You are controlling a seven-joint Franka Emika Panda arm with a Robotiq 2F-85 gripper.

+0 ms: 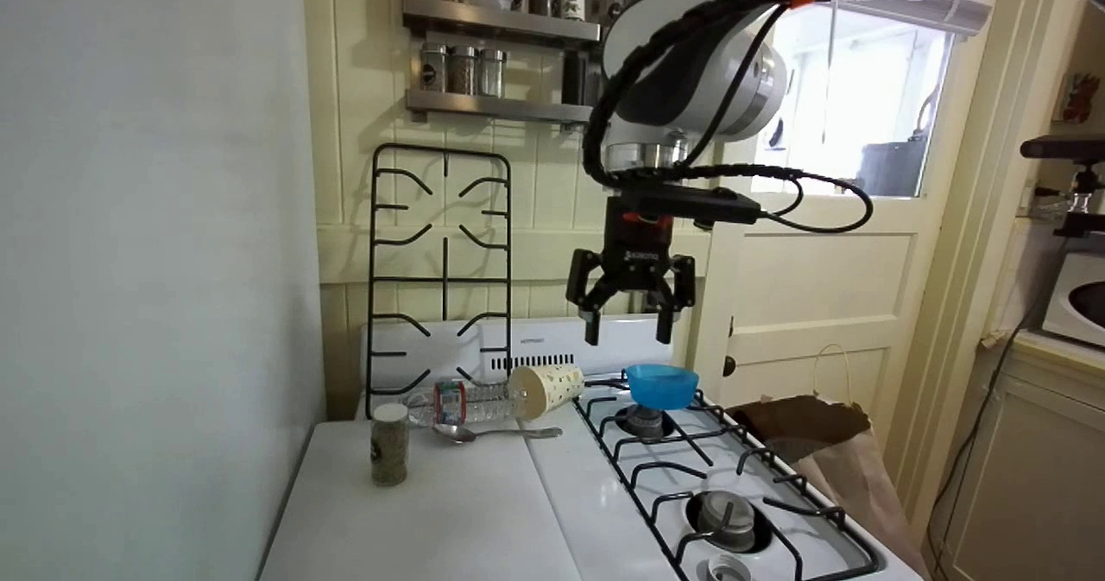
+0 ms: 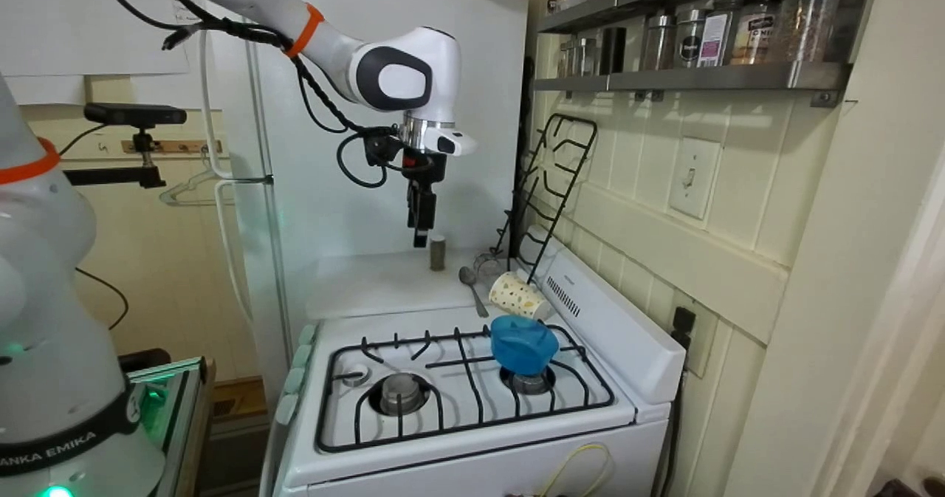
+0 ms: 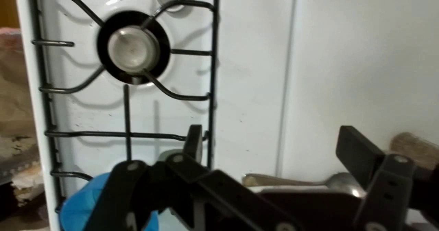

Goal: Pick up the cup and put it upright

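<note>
The cup [image 1: 557, 388] is pale cream with small printed spots. It lies on its side at the back of the stove, and its wider end faces a clear bottle; it also shows in an exterior view [image 2: 517, 295]. In the wrist view the cup is hidden behind the gripper body. My gripper [image 1: 628, 331] points down with its two fingers spread and nothing between them. It hangs well above the stove, clear of the cup; it also shows in an exterior view [image 2: 420, 240] and in the wrist view [image 3: 272, 135].
A clear bottle [image 1: 483, 404] lies at the cup's wider end. A spoon [image 1: 509, 432] lies in front. A small shaker [image 1: 389, 451] stands nearby. A blue container [image 2: 524, 344] sits on the burner grate. A spare grate [image 1: 442, 280] leans on the wall. Spice shelves [image 1: 501, 106] hang above.
</note>
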